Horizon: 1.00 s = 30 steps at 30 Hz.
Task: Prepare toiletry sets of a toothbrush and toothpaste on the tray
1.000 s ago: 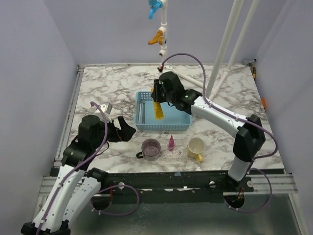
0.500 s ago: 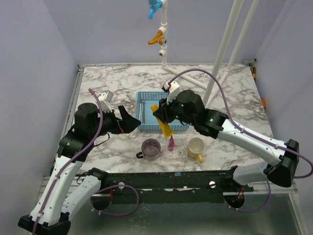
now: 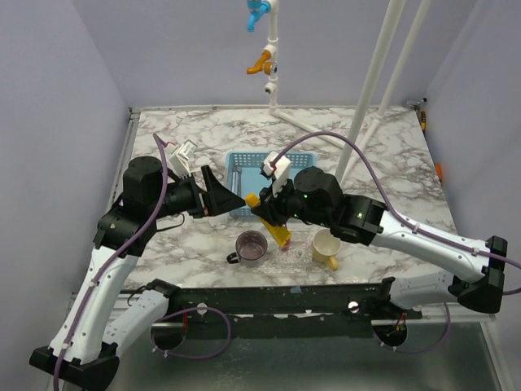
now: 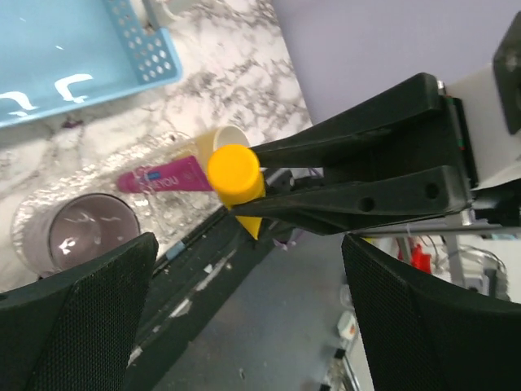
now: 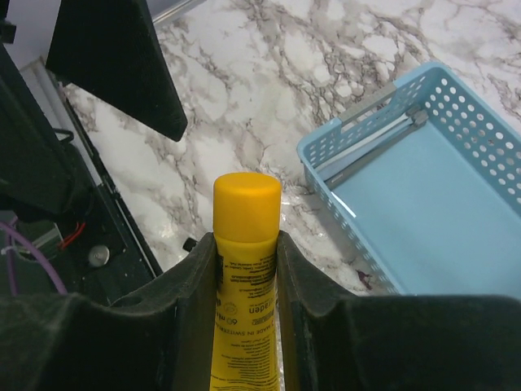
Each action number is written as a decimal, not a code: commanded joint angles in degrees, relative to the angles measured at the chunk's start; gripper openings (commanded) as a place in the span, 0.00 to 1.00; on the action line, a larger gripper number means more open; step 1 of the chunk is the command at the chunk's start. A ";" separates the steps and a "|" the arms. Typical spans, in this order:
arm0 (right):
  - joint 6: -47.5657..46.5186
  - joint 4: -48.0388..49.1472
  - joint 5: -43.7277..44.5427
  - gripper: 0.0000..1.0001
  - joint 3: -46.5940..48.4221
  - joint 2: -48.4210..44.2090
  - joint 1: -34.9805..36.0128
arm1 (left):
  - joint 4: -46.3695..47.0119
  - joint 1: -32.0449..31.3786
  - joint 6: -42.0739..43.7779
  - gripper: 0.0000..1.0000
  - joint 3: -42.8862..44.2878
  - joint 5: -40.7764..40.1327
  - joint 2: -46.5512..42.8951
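left arm (image 3: 94, 285): raised, jaws spread wide | right arm (image 3: 415, 236): stretched leftward, jaws clamped, seemingly angled down

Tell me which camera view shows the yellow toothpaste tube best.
The right wrist view: the yellow toothpaste tube fills the centre, cap and printed label clear, clamped between the right fingers. The left wrist view shows mainly its round cap. The top view shows it small, partly hidden by the right arm.

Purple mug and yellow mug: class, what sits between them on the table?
The magenta-pink toothpaste tube sits between the purple mug and the yellow mug. It shows most clearly in the left wrist view.
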 commanded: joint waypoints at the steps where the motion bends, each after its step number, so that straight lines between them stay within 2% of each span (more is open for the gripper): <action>1: -2.70 -1.93 0.12 0.26 1.34 -2.21 2.42 | -0.14 0.37 -3.07 0.93 1.15 9.20 1.38; 12: -4.17 -3.76 3.55 0.26 5.69 -0.17 8.11 | 0.01 0.37 -4.59 0.81 -0.67 12.47 2.82; 21: -5.76 -4.64 7.82 0.26 8.04 2.22 11.90 | -1.18 0.37 -3.37 0.62 -0.76 13.54 3.53; 30: -5.76 -4.02 10.75 0.27 8.45 3.07 12.61 | -0.94 0.37 -1.82 0.50 -1.37 15.72 3.41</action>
